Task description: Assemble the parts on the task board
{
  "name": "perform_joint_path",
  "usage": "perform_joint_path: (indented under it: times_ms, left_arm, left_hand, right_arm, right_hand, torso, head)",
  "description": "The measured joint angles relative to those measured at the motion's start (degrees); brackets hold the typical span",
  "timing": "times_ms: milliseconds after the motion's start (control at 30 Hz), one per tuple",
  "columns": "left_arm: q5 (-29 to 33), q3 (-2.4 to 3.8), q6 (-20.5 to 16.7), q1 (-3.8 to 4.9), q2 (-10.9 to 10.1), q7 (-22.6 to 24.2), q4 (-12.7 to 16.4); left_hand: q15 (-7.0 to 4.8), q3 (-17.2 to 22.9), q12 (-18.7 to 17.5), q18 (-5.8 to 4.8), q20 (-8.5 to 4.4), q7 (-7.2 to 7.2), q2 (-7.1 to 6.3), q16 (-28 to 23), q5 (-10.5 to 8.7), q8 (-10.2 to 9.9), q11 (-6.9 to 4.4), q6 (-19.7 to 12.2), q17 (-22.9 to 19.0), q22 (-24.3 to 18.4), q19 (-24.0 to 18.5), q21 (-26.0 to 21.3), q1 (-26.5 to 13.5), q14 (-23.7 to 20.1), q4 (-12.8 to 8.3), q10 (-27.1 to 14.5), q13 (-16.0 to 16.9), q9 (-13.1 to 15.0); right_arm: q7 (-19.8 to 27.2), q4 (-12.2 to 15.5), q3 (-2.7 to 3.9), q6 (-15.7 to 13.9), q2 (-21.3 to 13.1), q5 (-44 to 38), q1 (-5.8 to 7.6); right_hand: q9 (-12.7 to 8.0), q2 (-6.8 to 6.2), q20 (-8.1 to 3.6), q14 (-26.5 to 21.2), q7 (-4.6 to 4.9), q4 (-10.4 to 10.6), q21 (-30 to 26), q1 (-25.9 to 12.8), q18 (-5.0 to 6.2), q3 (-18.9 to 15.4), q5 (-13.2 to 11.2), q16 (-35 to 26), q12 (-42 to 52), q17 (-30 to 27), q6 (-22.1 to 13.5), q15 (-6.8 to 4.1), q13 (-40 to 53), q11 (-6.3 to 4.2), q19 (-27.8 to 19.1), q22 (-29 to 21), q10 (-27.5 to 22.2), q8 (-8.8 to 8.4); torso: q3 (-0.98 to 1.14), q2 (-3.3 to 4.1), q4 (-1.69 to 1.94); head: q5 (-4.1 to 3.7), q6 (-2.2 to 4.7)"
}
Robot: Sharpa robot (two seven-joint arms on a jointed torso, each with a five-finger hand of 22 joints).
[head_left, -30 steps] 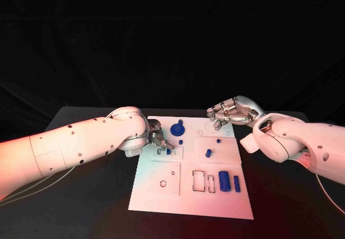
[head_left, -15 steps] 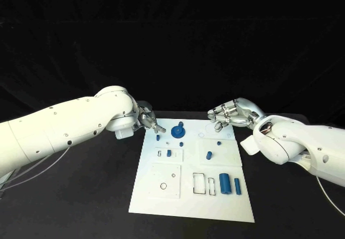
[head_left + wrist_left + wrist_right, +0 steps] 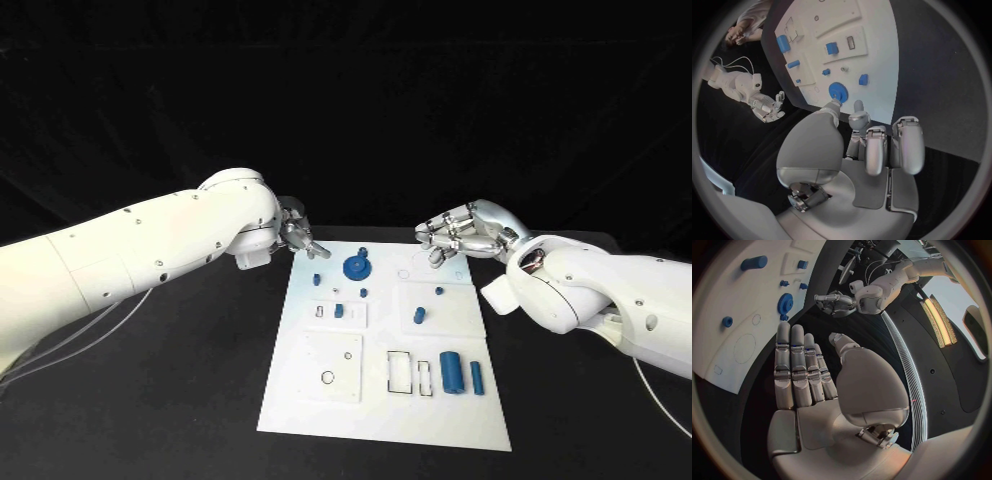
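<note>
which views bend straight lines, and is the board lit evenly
Both wrist views are fisheye: the white task board edges curve in the left wrist view and again in the right wrist view. In the head view its edges run straight, evenly lit, with the black table dark around it.

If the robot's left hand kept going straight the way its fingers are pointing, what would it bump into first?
Probably the blue gear. In the left wrist view the left hand points its fingers across the task board's far edge, and the gear lies just past the fingertips. How high the hand hovers is hard to judge, so it might pass over.
</note>
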Motion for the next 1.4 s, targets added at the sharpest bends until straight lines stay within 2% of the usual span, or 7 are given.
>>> perform_joint_path:
  times_ms: [233,400,700,833,1133,1333,1400]
  left_arm:
    - [-2.2,-0.63,1.0,-0.83,2.0,0.2,-3.4]
    - [-3.7,-0.79,1.8,-1.74,2.9,0.3,-4.7]
    - [-5.1,-0.81,2.8,-2.71,3.7,0.4,-6.1]
    - [-5.1,-0.83,3.0,-2.89,3.8,0.4,-6.2]
    - [-4.5,-0.82,3.3,-2.95,3.9,0.5,-6.0]
    - [-3.8,-0.81,3.7,-2.96,4.0,0.5,-5.9]
    - [-3.6,-0.81,3.9,-2.96,4.0,0.5,-5.9]
  left_hand:
    - [0.00,-0.7,-0.2,0.00,0.00,0.00,-0.22,0.0,0.00,-0.3,0.00,0.0,0.0,0.0,0.0,0.0,-0.7,0.0,-0.1,0.0,-0.3,-0.5]
    - [0.00,-1.8,-0.2,0.00,0.00,0.22,-0.29,0.0,0.00,-0.7,0.00,0.2,0.0,0.0,0.0,0.0,-1.7,0.0,0.0,0.0,0.0,-1.0]
    - [0.00,-2.6,0.3,0.00,0.00,0.08,0.18,0.0,0.00,-0.7,0.02,0.8,0.0,0.0,0.0,0.0,-2.5,0.0,0.0,0.0,0.3,-1.3]
    - [0.00,-3.6,0.4,0.00,0.00,-0.10,0.74,0.0,0.00,-0.7,0.22,1.4,0.0,0.0,0.0,0.0,-3.2,0.0,0.0,0.2,0.3,-1.4]
    - [-0.01,-3.8,0.5,0.00,-0.01,-0.10,0.74,0.0,0.00,-0.7,0.22,1.8,0.0,0.0,0.0,0.3,-3.2,0.0,-0.2,0.2,0.5,-1.5]
    - [-0.01,-4.0,0.9,0.00,-0.01,-0.42,0.77,0.0,0.00,-0.6,0.01,2.1,0.0,0.0,0.0,0.3,-3.2,0.0,-0.1,0.4,0.6,-1.5]
    - [-0.01,-4.0,0.9,0.00,-0.01,-0.45,1.21,0.0,0.00,-0.3,-0.19,2.5,0.0,0.0,0.0,0.3,-2.7,0.0,-0.1,0.6,0.7,-1.5]
  right_arm:
    - [0.0,0.1,-0.01,0.0,0.0,0.1,0.00]
    - [0.0,0.1,-0.01,0.0,0.0,0.1,-0.01]
    - [0.0,0.2,-0.01,0.0,0.0,0.1,-0.01]
    - [0.0,0.3,-0.01,0.0,0.0,0.1,-0.01]
    - [0.0,0.3,-0.01,0.0,0.1,0.1,-0.01]
    - [0.0,0.3,-0.01,0.0,0.1,0.1,-0.01]
    - [0.0,0.3,-0.01,0.0,0.1,0.1,-0.01]
  right_hand:
    - [0.0,0.00,0.00,0.0,0.00,0.0,0.0,0.0,0.00,0.0,0.0,0.0,0.0,0.0,0.0,0.00,0.0,0.00,0.0,0.0,0.0,0.00]
    - [0.0,0.00,0.00,0.0,0.00,0.0,0.0,0.0,0.00,0.0,0.0,-0.2,0.0,0.0,0.0,0.00,0.0,0.00,0.0,-0.1,0.0,0.00]
    - [0.0,0.00,0.00,0.0,0.00,0.0,0.0,0.0,0.00,0.0,0.0,-0.2,0.0,0.0,0.0,0.00,0.0,0.01,0.0,0.0,0.0,0.00]
    - [0.0,0.00,0.00,0.0,0.00,0.0,0.0,0.0,0.00,0.0,0.0,-0.2,0.0,0.0,0.0,0.00,0.0,0.01,0.0,0.0,0.0,0.00]
    - [0.0,0.00,0.00,0.0,0.00,0.0,0.0,0.0,0.00,0.0,0.0,-0.2,0.0,0.0,0.0,0.00,0.0,0.01,0.0,0.0,0.0,0.00]
    - [0.0,0.00,0.00,0.0,0.00,0.0,0.0,0.0,0.00,0.0,0.0,-0.2,0.0,0.0,0.0,0.00,0.0,0.01,0.0,0.0,0.0,0.00]
    - [0.0,0.00,0.00,0.0,0.00,0.0,0.0,0.0,0.00,0.0,0.0,-0.2,0.0,0.0,0.0,0.00,0.0,0.01,0.0,-0.1,0.0,0.00]
  torso:
    - [0.00,-0.01,-0.03]
    - [0.01,0.01,-0.05]
    - [0.03,-0.01,-0.05]
    - [0.03,-0.07,-0.02]
    - [0.05,-0.14,0.00]
    - [0.07,-0.14,0.01]
    - [0.07,-0.14,0.01]
  head:
    - [-0.02,-0.20]
    - [0.10,-0.24]
    - [0.24,-0.52]
    - [0.24,-0.66]
    - [0.23,-0.75]
    - [0.21,-0.76]
    - [0.19,-0.73]
